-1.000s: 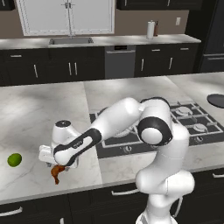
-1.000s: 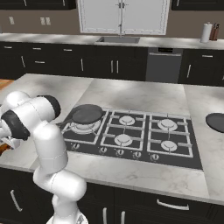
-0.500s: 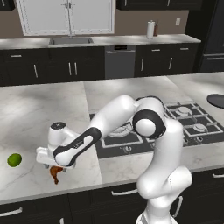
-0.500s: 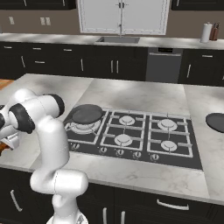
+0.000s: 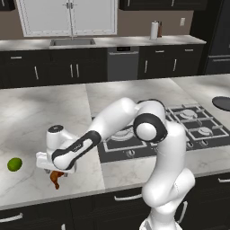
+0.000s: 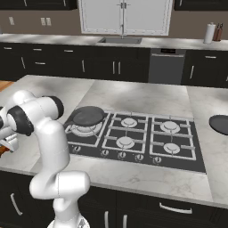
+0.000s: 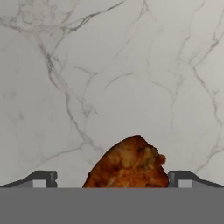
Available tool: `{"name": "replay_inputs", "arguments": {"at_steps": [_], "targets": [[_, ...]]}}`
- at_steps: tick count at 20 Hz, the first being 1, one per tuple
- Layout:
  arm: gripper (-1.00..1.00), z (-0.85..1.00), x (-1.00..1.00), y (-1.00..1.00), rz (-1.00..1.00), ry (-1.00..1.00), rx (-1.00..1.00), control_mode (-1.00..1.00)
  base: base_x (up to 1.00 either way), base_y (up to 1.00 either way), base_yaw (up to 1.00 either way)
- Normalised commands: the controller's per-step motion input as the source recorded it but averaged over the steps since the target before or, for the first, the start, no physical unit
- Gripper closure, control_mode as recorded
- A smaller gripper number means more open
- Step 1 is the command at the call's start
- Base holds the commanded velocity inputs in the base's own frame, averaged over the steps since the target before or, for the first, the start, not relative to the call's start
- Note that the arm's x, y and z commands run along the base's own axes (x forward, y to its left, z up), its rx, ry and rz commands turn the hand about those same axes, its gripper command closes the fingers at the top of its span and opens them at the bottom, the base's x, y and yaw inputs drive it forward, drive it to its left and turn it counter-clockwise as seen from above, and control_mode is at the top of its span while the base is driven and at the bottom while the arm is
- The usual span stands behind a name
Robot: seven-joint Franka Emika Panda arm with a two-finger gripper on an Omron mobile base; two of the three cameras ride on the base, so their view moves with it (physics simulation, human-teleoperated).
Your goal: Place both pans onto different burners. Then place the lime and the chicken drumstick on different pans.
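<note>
Marble counter [image 7: 131, 65]: chicken drumstick [image 7: 129, 166] off-centre between wide-open gripper [image 7: 111, 178] (nothing held); lower squarely, then close on thick end.

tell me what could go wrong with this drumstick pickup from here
The gripper is open with the chicken drumstick between its fingertips, but only the thick end shows, so it may close off-centre and let the drumstick swivel or slip. Also, only one pan sits on a burner; the other pan still lies on the counter, away from the cooktop.
</note>
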Motion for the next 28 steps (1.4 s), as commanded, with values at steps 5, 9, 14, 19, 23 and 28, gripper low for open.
{"name": "replay_inputs", "arguments": {"at_steps": [5, 9, 14, 19, 23, 28], "targets": [[1.00, -0.14, 0.00, 0.00, 0.00, 0.00, 0.00, -1.00, 0.00, 0.00, 0.00], [1.00, 0.00, 0.00, 0.00, 0.00, 0.00, 0.00, -1.00, 0.00, 0.00, 0.00], [1.00, 0.00, 0.00, 0.00, 0.00, 0.00, 0.00, -1.00, 0.00, 0.00, 0.00], [1.00, 0.30, 0.00, -0.03, 0.00, 0.00, 0.00, -1.00, 0.00, 0.00, 0.00], [1.00, 0.47, 0.00, -0.11, 0.00, 0.00, 0.00, -1.00, 0.00, 0.00, 0.00], [1.00, 0.50, 0.00, -0.18, 0.00, 0.00, 0.00, -1.00, 0.00, 0.00, 0.00]]}}
